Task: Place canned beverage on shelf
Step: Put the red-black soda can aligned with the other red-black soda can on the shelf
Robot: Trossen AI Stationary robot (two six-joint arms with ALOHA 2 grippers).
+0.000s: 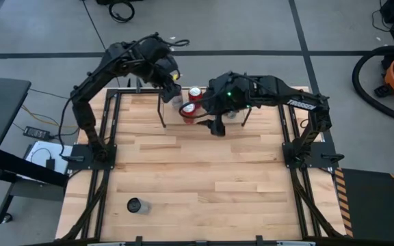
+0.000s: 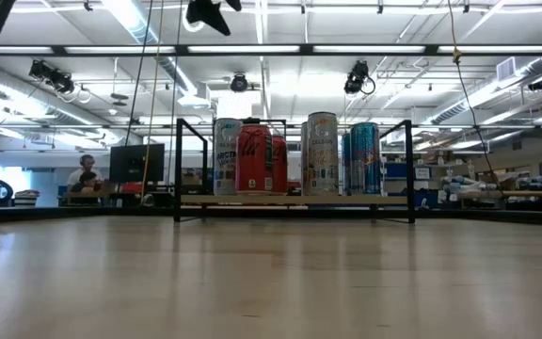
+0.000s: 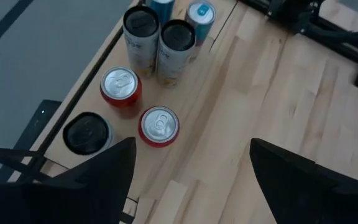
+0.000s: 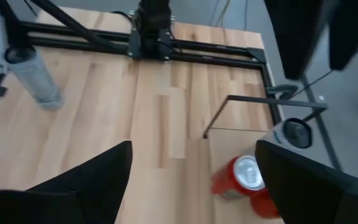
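Observation:
The shelf, a light board with black rod end frames, stands at the table's far middle and carries several upright cans. Among them are two red cans, tall white ones and a blue one. My left gripper hovers open and empty above the shelf's left end. My right gripper is open and empty, in the air just in front of the shelf. A grey can with a dark top stands alone near the table's front left; it also shows in the right wrist view.
Black arm bases and rails run along the table's left and right edges. Bare tabletop lies between the shelf and the lone can. A person sits far behind the table.

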